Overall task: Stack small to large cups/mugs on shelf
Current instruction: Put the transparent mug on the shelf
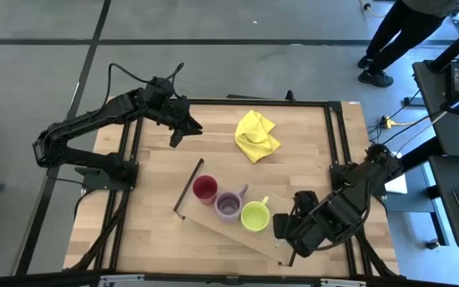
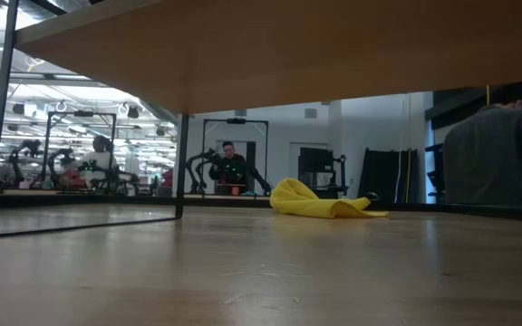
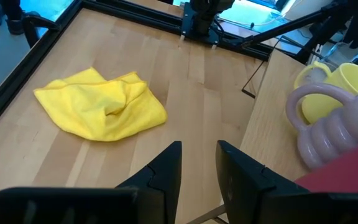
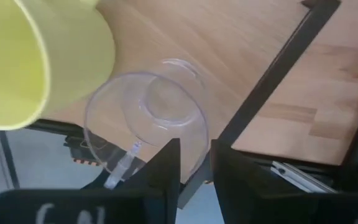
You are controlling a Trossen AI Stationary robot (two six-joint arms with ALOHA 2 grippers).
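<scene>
The shelf (image 1: pixel 249 243) lies slantwise across the table's near middle. On it stand, in a row, a red cup (image 1: pixel 205 189), a purple mug (image 1: pixel 229 206) and a yellow-green mug (image 1: pixel 255 216). My right gripper (image 1: pixel 281 227) is over the shelf just right of the yellow-green mug, part open at the rim of a clear glass tumbler (image 4: pixel 145 112). In the high view the tumbler is hidden under the arm. My left gripper (image 1: pixel 194 127) hangs over the table's far left part, its fingers (image 3: pixel 199 155) a narrow gap apart and empty. My right gripper is open astride the glass tumbler's rim (image 4: pixel 199 155), not yet gripping it, on the side away from the yellow-green mug (image 4: pixel 36 56). One finger (image 4: pixel 166 165) is inside the mouth and one outside, coming from above. The mouth faces up toward the wrist. Whether the base stands on the shelf I cannot tell.
A crumpled yellow cloth (image 1: pixel 256 135) lies on the table's far middle. The shelf has thin black rails at its far-left end (image 1: pixel 188 187) and near the tumbler (image 4: pixel 272 81). A person stands beyond the table's far right corner (image 1: pixel 405 32). In the low view the shelf's underside (image 2: pixel 288 54) fills the top.
</scene>
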